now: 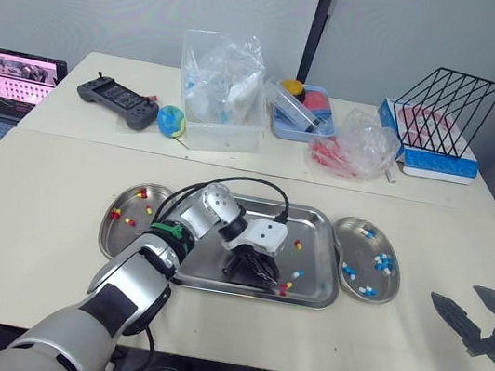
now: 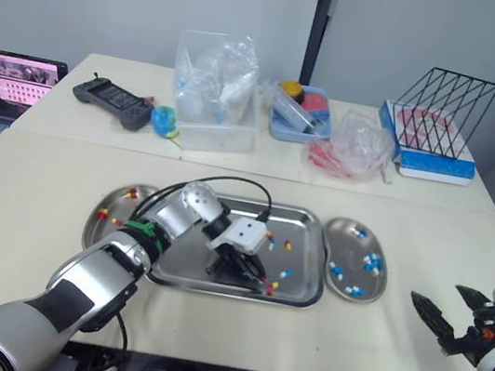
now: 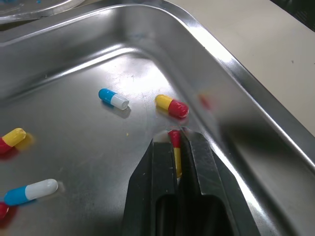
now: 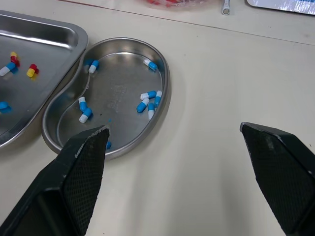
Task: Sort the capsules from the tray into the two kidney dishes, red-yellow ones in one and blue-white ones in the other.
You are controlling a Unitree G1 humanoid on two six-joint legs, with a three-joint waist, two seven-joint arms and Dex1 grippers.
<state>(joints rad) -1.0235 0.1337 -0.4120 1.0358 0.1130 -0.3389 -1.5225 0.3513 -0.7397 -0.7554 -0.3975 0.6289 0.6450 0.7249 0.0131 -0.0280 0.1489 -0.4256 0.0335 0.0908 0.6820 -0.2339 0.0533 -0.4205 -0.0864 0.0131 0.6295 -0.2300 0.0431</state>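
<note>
My left gripper (image 1: 253, 271) reaches down into the steel tray (image 1: 317, 220) near its front rim, shut on a red-yellow capsule (image 3: 174, 150) pinched between the fingertips. Loose on the tray floor beside it lie another red-yellow capsule (image 3: 172, 105) and a blue-white capsule (image 3: 113, 98). The left kidney dish (image 1: 118, 226) holds a few red-yellow capsules. The right kidney dish (image 4: 123, 88) holds several blue-white capsules. My right gripper (image 1: 469, 315) hovers open over the table's front right, well clear of that dish.
Across the back table stand a clear plastic bin (image 1: 219, 96), a blue tub (image 1: 305, 110), a crumpled bag with red items (image 1: 353, 146), a black wire rack (image 1: 448, 109), a game controller (image 1: 118, 101) and a laptop (image 1: 15, 78).
</note>
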